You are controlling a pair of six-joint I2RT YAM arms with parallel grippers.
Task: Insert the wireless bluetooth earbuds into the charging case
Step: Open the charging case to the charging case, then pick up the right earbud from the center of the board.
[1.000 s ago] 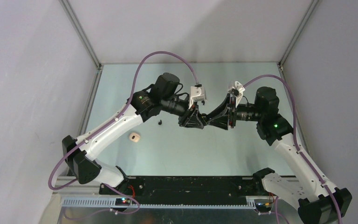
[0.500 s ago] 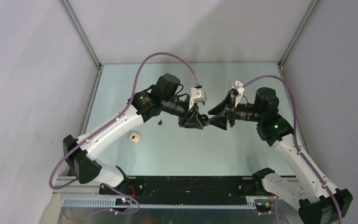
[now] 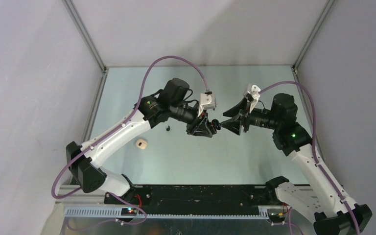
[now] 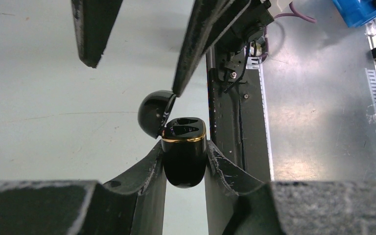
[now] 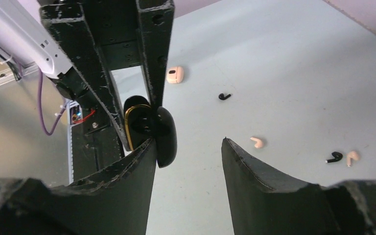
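Left fingers (image 4: pixel 142 171) clamp the open black charging case (image 4: pixel 185 164); right fingers (image 5: pixel 254 171) stand apart beside its lid (image 4: pixel 152 112). Earbuds (image 5: pixel 257 142) lie scattered on the tabletop (image 5: pixel 284 58). I'd hold the case level and pick one up gently.

My left fingers (image 4: pixel 144 169) are black with pale scratches. The black case (image 4: pixel 185 164) is shiny, with a gold ring round its top. Its lid (image 4: pixel 152 113) is shiny black too. My right fingers (image 5: pixel 254 171) are black with white scuffs. The table (image 5: pixel 284 58) is pale blue-green. Two earbuds (image 5: pixel 224 96) are black and two are pinkish-cream. The little case (image 5: pixel 175 74) is pinkish-cream. My cables (image 3: pixel 166 61) are purple.
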